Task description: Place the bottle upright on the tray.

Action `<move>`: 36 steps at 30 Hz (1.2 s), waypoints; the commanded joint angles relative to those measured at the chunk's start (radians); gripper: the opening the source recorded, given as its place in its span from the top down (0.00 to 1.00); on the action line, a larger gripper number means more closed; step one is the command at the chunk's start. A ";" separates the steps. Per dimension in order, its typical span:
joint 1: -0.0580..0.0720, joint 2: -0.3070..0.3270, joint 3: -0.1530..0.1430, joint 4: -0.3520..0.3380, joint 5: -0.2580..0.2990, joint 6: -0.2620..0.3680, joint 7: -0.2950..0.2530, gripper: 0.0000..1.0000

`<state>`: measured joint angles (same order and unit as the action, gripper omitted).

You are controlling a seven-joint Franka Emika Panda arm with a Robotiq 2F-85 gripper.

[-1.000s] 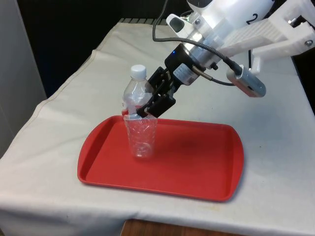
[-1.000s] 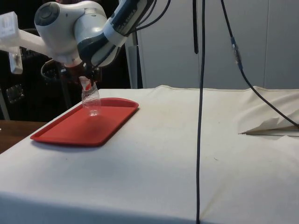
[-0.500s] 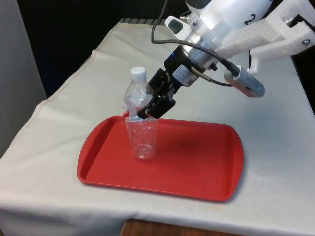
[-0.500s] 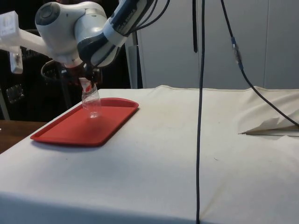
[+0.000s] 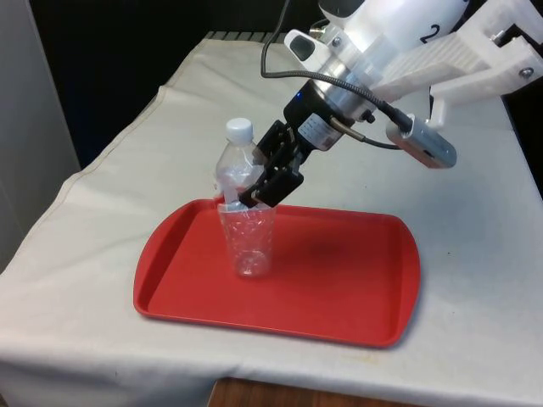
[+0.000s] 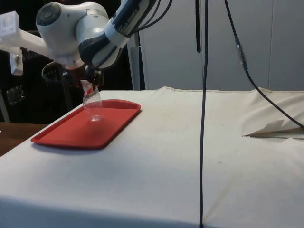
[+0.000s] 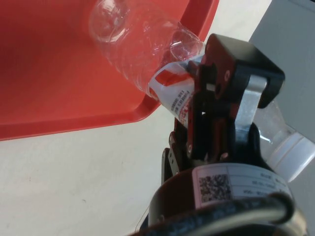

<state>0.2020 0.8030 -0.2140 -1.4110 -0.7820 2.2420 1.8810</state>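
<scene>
- Since the bottle (image 5: 244,208) sits directly between the end effector's (image 5: 260,190) fingers, you have no reach left to make: the black fingers are closed on the bottle at its label band, just below the shoulder, with the arm coming in from the front view's right and from above.
- Note the bottle's long axis: close to vertical, white cap (image 5: 239,128) up, leaning slightly. Its clear base appears to touch the red tray (image 5: 339,297), though whether it bears flat there is hard to tell.
- Watch the wrist view, where the label (image 7: 172,91) is pinched at the fingers and the ribbed lower body runs out over the tray floor.
- Count on a flat, smooth tray with a raised rim; the bottle stands in the part toward the front view's left, about midway between the tray's far and near rims.
- Expect plenty of room: the tray carries nothing else, and the cloth-covered tabletop (image 6: 199,166) around it is open.
</scene>
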 commanded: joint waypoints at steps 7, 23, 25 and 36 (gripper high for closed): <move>-0.009 0.013 0.011 0.014 0.012 -0.002 -0.011 0.86; -0.012 0.020 0.014 0.023 0.011 -0.007 -0.014 0.09; -0.012 0.020 0.015 0.023 0.011 -0.007 -0.014 0.00; -0.007 0.015 0.010 0.021 0.002 -0.013 -0.006 0.00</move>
<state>0.1960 0.8200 -0.2070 -1.3910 -0.7850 2.2280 1.8760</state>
